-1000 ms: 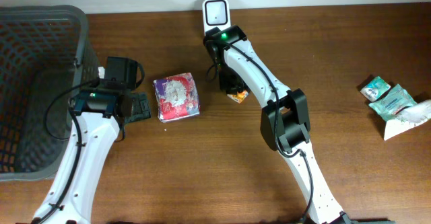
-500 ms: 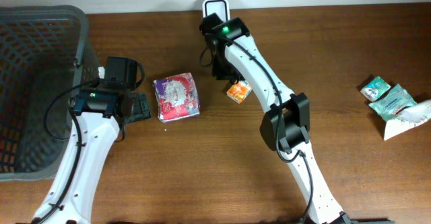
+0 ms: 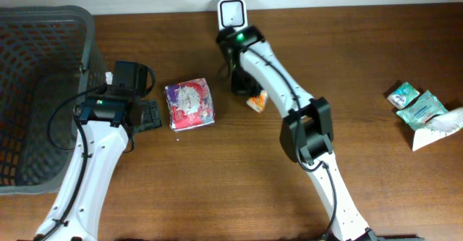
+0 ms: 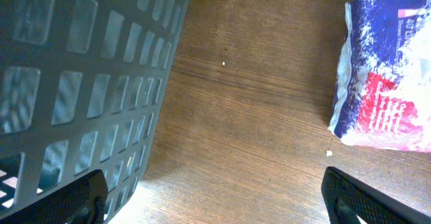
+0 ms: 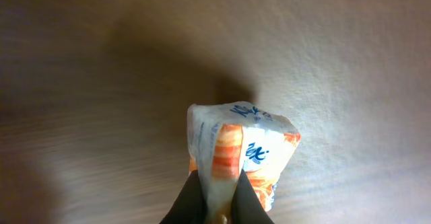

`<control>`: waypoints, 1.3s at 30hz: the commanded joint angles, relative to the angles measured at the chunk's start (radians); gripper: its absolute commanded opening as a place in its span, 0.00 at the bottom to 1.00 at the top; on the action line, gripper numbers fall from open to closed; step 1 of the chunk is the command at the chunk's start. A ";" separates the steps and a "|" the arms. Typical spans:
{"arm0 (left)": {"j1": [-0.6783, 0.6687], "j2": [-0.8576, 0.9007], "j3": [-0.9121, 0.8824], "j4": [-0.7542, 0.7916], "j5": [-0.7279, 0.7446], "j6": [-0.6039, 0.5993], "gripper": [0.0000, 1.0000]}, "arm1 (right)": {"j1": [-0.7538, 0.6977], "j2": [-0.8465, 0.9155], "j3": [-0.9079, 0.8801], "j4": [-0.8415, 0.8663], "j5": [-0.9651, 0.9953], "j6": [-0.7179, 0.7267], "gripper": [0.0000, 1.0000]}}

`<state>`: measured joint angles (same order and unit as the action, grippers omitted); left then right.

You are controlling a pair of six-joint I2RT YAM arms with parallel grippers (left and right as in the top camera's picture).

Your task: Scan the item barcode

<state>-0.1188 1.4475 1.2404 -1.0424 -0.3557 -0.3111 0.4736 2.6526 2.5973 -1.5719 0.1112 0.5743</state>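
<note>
the right gripper (image 5: pixel 217 202) pinches the lower end of the orange-and-white packet (image 5: pixel 239 150), which juts beyond its fingertips, near the back edge of the worktop (image 3: pixel 362 53), just before the scanner (image 3: pixel 231 13). the left gripper (image 4: pixel 215 200) stands spread wide beside the basket (image 4: pixel 81 83).

Your basket (image 3: pixel 43 89) sits at the far left of the counter (image 3: pixel 362 53), with a packet (image 3: pixel 190 105) to its right. The scanner (image 3: pixel 232 13) stands at the back edge, the sachet (image 3: pixel 255 100) just before it, and the loose pouches (image 3: pixel 419 111) lie far right.
</note>
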 commanded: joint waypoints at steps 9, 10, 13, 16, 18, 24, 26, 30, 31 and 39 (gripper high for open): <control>0.004 -0.004 0.000 0.002 0.000 -0.011 0.99 | -0.239 -0.006 -0.063 0.080 -0.913 -0.492 0.04; 0.004 -0.004 0.000 0.002 0.000 -0.011 0.99 | -0.249 -0.006 -0.107 0.102 -0.912 -0.492 0.04; 0.004 -0.004 0.000 0.002 0.000 -0.011 0.99 | -0.320 -0.006 -0.222 0.148 -0.838 -0.489 0.10; 0.004 -0.004 0.000 0.002 0.000 -0.011 0.99 | -0.411 -0.015 -0.205 0.061 -0.709 -0.489 0.45; 0.004 -0.004 0.000 0.002 0.000 -0.011 0.99 | -0.467 -0.027 -0.148 -0.017 -0.681 -0.490 0.47; 0.004 -0.004 0.000 0.002 0.000 -0.011 0.99 | -0.472 -0.031 -0.047 -0.118 -0.676 -0.571 0.52; 0.004 -0.004 0.000 0.002 0.000 -0.011 0.99 | -0.443 -0.029 -0.060 -0.096 -0.629 -0.571 0.51; 0.004 -0.004 0.000 0.002 0.000 -0.011 0.99 | -0.370 -0.028 -0.142 0.000 -0.591 -0.570 0.51; 0.004 -0.004 0.000 0.002 0.000 -0.011 0.99 | -0.361 -0.028 -0.169 0.027 -0.591 -0.570 0.51; 0.004 -0.004 0.000 0.002 0.000 -0.011 0.99 | -0.357 -0.031 -0.383 0.106 -0.668 -0.567 0.04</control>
<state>-0.1188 1.4475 1.2404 -1.0420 -0.3557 -0.3111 0.1154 2.6034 2.2494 -1.4494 -0.5587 0.0147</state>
